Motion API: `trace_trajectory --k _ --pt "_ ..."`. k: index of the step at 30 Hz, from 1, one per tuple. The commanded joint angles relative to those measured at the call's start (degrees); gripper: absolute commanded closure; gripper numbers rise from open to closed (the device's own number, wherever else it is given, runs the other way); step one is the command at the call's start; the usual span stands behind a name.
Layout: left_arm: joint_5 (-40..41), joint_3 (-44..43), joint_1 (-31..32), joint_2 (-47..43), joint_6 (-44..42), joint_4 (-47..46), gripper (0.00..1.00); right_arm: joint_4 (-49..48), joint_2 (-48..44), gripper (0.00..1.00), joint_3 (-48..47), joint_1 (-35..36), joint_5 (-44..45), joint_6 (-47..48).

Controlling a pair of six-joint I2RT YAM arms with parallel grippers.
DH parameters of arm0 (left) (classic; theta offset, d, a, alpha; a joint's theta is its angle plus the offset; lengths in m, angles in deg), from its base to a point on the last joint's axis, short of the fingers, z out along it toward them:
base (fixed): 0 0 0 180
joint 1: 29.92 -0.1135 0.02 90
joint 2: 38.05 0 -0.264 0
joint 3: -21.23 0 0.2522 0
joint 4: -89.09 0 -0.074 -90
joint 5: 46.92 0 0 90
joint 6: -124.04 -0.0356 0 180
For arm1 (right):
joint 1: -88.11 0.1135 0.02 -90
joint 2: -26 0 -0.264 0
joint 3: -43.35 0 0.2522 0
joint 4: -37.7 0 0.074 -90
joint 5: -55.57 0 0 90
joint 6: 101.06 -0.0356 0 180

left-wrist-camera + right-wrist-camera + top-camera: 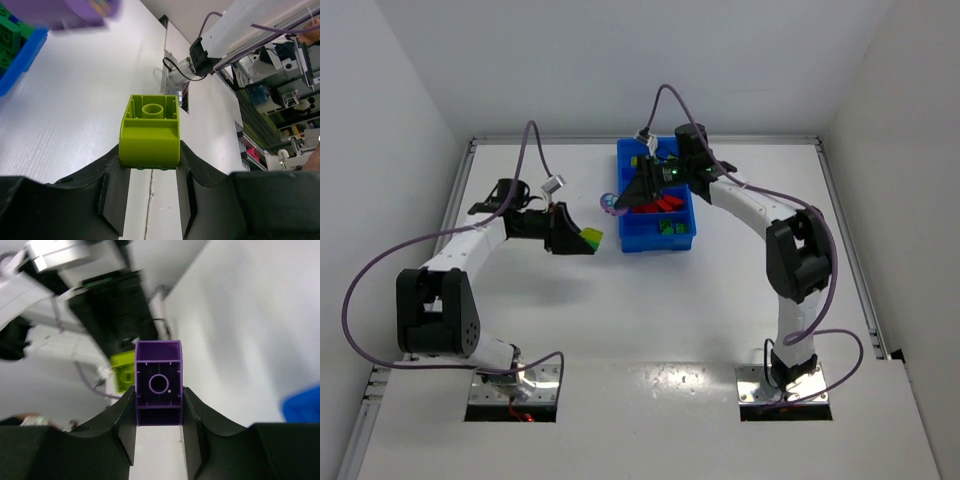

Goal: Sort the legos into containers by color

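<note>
Left gripper (150,167) is pinching a yellow-green lego (150,132) across its flat sides, right gripper (159,407) clamping a purple lego (159,372) likewise, both looking light, stiff and slick.

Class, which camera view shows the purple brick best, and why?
Right wrist view: the purple brick sits centred and sharp, hollow underside showing, in the right gripper. Top external shows it tiny; left wrist, a blurred strip.
</note>
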Motion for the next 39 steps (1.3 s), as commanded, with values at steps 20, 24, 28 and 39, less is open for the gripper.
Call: trace_trajectory --k 20,24,28,39 --pt "17.3 1.0 -4.1 -9.1 -2.3 -4.9 0.93 26.2 15.8 1.0 -26.6 -4.4 56.8 31.3" --pt "17.8 1.0 -4.1 -9.1 -2.3 -5.4 0.93 26.2 19.9 1.0 -32.2 -4.4 56.3 30.6" --pt "17.8 1.0 -4.1 -9.1 -1.8 -5.4 0.93 25.6 22.2 1.0 -34.4 -3.9 56.8 30.1" --pt "18.9 1.6 -4.1 -9.1 -1.3 -7.1 0.93 27.3 25.2 0.39 -37.8 -2.2 56.8 31.5"
